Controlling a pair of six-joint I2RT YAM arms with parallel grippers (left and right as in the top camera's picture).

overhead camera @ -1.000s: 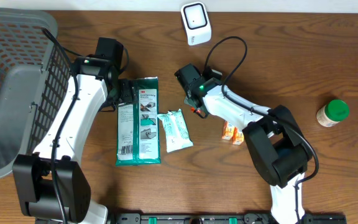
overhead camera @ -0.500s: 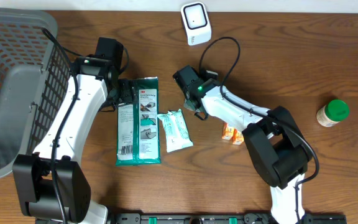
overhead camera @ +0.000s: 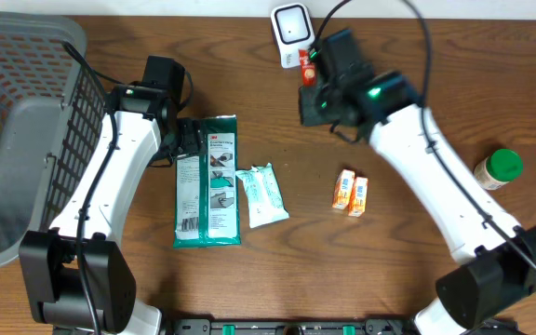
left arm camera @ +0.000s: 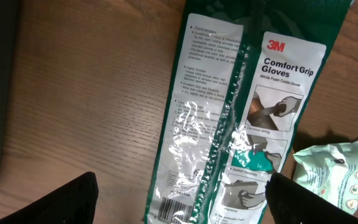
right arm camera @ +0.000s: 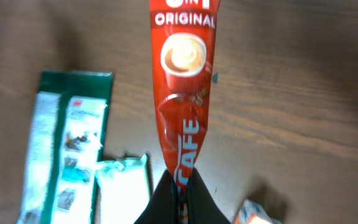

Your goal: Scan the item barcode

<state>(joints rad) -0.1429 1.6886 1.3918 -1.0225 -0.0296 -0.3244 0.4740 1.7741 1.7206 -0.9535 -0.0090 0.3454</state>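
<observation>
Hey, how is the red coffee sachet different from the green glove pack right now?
The coffee sachet is red and narrow; the glove pack is green and much wider. The sachet is pinched in the right gripper, off the table; the glove pack lies flat on it, unheld. Both are printed flexible packets.

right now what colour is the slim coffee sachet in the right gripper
The coffee sachet is red with white lettering; right wrist view.

Wooden table (overhead camera: 324,274) bears basket (overhead camera: 26,37), gloves pack (overhead camera: 207,181), wipes (overhead camera: 263,195), boxes (overhead camera: 350,194), jar (overhead camera: 498,169), scanner (overhead camera: 292,33).
</observation>
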